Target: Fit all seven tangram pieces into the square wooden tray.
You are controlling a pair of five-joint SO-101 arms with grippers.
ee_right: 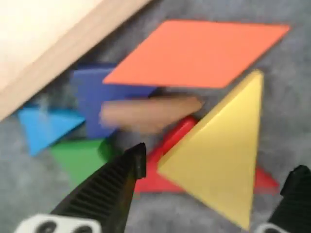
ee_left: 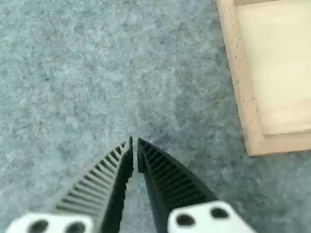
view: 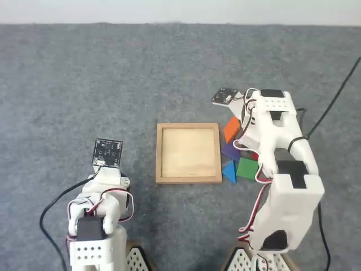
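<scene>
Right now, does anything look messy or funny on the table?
Yes. The pieces sit in a heap beside the wooden tray: the orange piece overlaps the dark blue piece, and the yellow triangle lies on the red piece. The tray holds none yet.

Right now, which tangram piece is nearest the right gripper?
The yellow triangle, overlapping the red piece: both lie within the span of the open right gripper; the orange piece lies beyond.
</scene>
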